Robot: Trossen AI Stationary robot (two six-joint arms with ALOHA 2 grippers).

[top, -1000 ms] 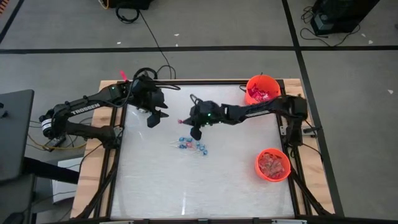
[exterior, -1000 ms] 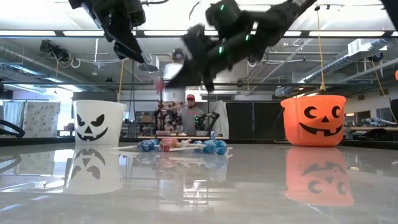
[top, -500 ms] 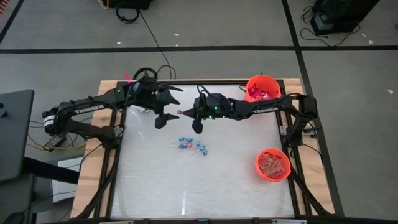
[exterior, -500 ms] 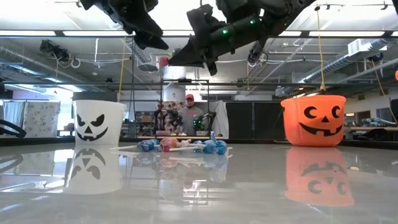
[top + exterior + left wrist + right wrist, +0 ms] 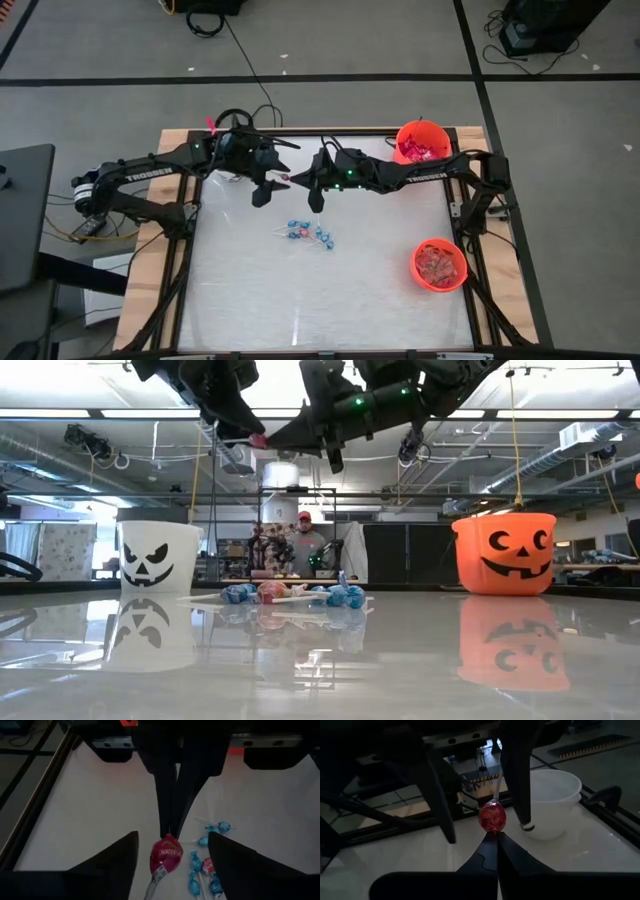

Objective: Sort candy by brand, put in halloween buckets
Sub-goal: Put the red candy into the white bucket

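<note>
A red lollipop is pinched high above the table by the closed right gripper and flanked by the wide-spread fingers of the left gripper, with remaining candy at six o'clock and the white bucket at nine o'clock.

A white table with a pale wooden frame is carrying everything here. Near its middle a small cluster of blue-wrapped candies with a red lollipop among them is lying directly on the top. Past that cluster, at the table's far right corner, an orange bucket is holding red packets; nearer than the cluster and to its right, a second orange bucket is sitting. A white jack-o'-lantern bucket is standing left of the cluster.
</note>
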